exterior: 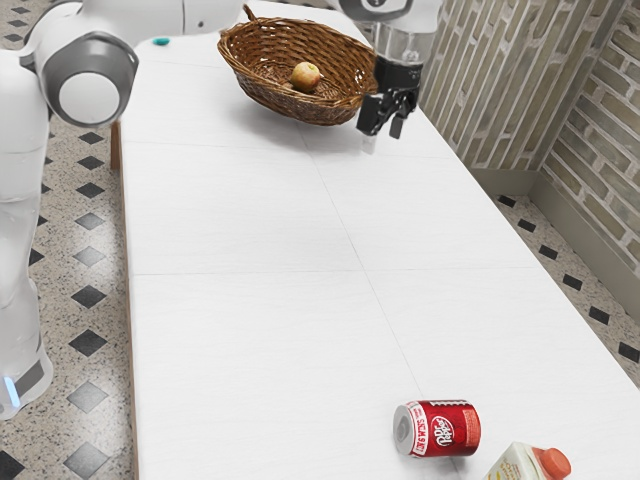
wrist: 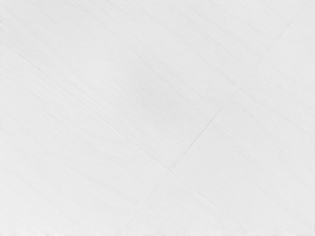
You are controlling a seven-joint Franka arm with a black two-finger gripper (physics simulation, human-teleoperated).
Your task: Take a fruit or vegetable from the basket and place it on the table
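Near basket [exterior: 292,107]: claw [exterior: 383,131], spread, nothing held. Inside basket: one round fruit [exterior: 305,77], unpicked. Grasp, lift, placement on tabletop [exterior: 240,220] outstanding.

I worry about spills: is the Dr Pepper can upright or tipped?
Tipped: the Dr Pepper can lies on its side, one end facing the exterior view's left.

And here the white table [exterior: 240,330] is seen, crossed by thin seams [wrist: 211,120]. At its far end a brown wicker basket [exterior: 262,92] rests, a small teal object [exterior: 161,41] set nearby; at the near end, a toppled Dr Pepper can [exterior: 438,429] is joined by an orange-capped carton [exterior: 515,464], cut off by the exterior view's lower edge.
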